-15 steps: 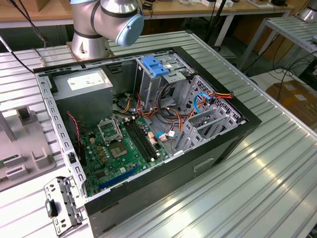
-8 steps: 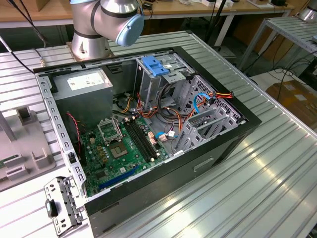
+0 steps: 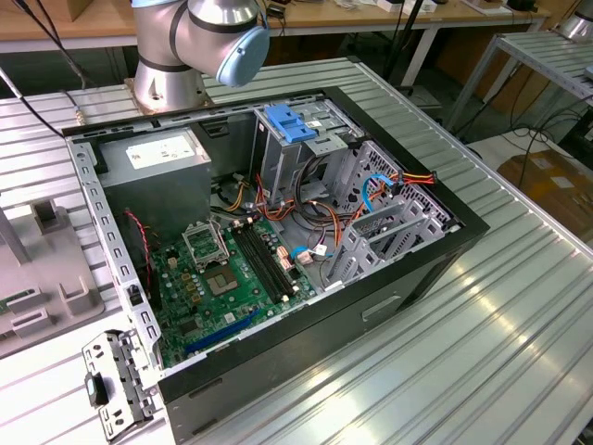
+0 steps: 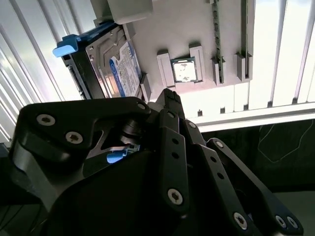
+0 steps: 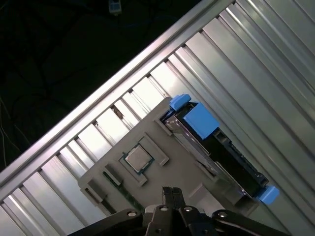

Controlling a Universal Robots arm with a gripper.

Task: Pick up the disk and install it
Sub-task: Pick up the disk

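Ribbed aluminium table (image 5: pixel 256 64) carries a grey holder (image 5: pixel 184 169); the disk (image 5: pixel 231 157) stands on edge in it, near a processor chip (image 5: pixel 139 160). The tool (image 5: pixel 172 191) hovers above, narrow and empty.

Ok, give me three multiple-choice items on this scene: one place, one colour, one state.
1. The flat metal hard drive with a white label sits: A in the grey plastic holder; B on a shelf; C on the floor.
2. Its plastic carrier rails are: A red; B blue; C green.
3. The black computer case is: A closed; B open-sided; C upside down.
A, it stands in the holder; B, blue tabs show in both wrist views; B, the green motherboard lies exposed.
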